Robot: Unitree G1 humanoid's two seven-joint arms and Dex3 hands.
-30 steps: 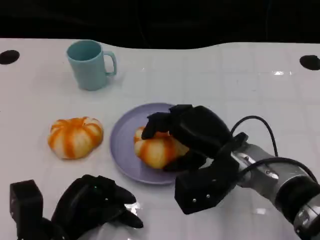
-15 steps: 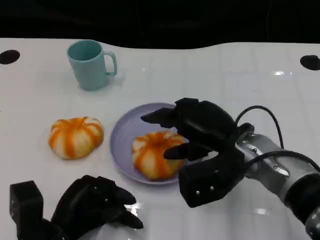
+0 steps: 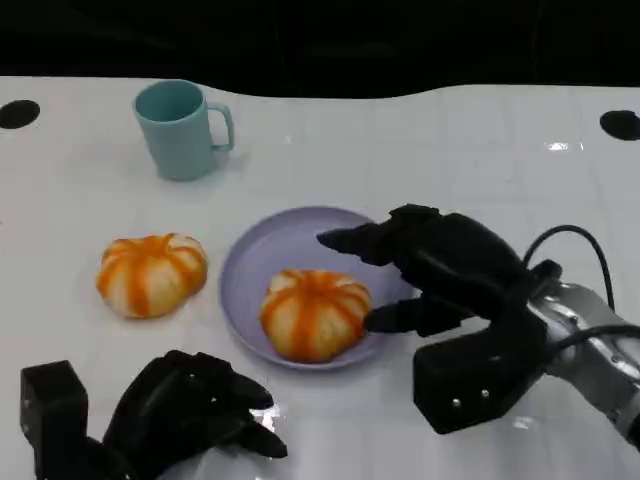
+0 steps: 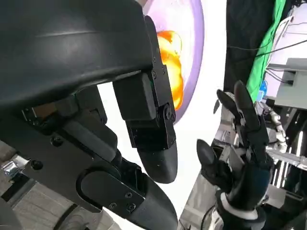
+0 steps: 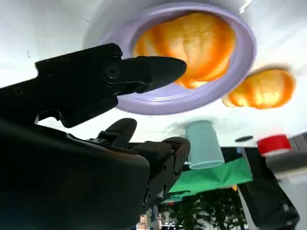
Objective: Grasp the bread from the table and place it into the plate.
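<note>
— Right hand (image 3: 440,275)?
— Hovering just right of the purple plate (image 3: 250,250), fingers spread, holding nothing. Fingertips (image 3: 335,240) reaching over the plate's right rim, clear of the bread (image 3: 313,312). From the right wrist view, the same: black fingers (image 5: 158,69) apart, stretched in front of the plate (image 5: 242,62) with nothing between them.

— And the bread?
— Lying in the plate, toward its near part — orange-striped, round, free of any hand. Seen again in the right wrist view (image 5: 192,45), sitting inside the purple rim.

— Left hand (image 3: 190,410)?
— Low at the near-left edge of the table (image 3: 450,150), fingers curled in, nothing in them. Well apart from the plate.

— Anything else on the table?
— A second orange-striped bread (image 3: 150,272) left of the plate, not touching it. A light blue mug (image 3: 180,128) farther back on the left, upright, handle to the right. Also caught in the right wrist view — second bread (image 5: 261,88) beyond the plate, mug (image 5: 204,143) further off.

— Left wrist view?
— Black fingers (image 4: 148,120) up close, part of the plate (image 4: 194,57) and the bread (image 4: 170,62) behind them, right hand (image 4: 240,158) beyond with fingers apart.
</note>
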